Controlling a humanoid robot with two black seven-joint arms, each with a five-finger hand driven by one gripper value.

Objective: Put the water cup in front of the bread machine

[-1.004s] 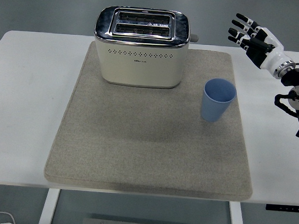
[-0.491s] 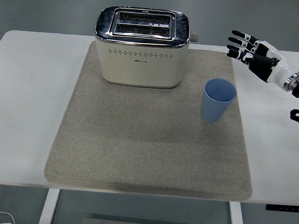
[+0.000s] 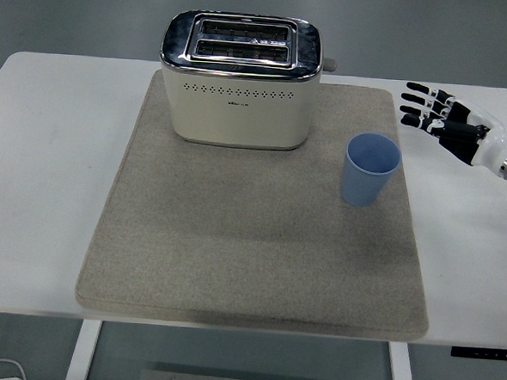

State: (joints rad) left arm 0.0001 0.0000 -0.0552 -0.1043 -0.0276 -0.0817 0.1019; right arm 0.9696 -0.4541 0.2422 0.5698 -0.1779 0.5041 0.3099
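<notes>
the white table (image 3: 47, 186) carries a grey mat (image 3: 233, 249) that covers most of its middle. the bread machine (image 3: 240, 79), a cream two-slot unit with a chrome top, stands upright at the far edge of the mat, slightly left of centre. the strip of mat directly in front of it, on the near side, holds nothing.

the water cup (image 3: 370, 169), blue and upright with its mouth open upward, stands on the right part of the mat, to the right of the bread machine and a little nearer the camera. it is apart from the machine and not in front of it. no liquid can be made out inside.

the right hand (image 3: 451, 123) reaches in from the right edge over the bare table beyond the mat. its fingers are spread and extended toward the left, holding nothing, and it is near the cup but clear of it. the left hand does not appear.

assessment: the task is at its opening stage. the cup is not grasped, not lifted and not placed. remaining work, as judged here, is to close the hand on the cup, carry it left and set it down upright in front of the machine.
</notes>
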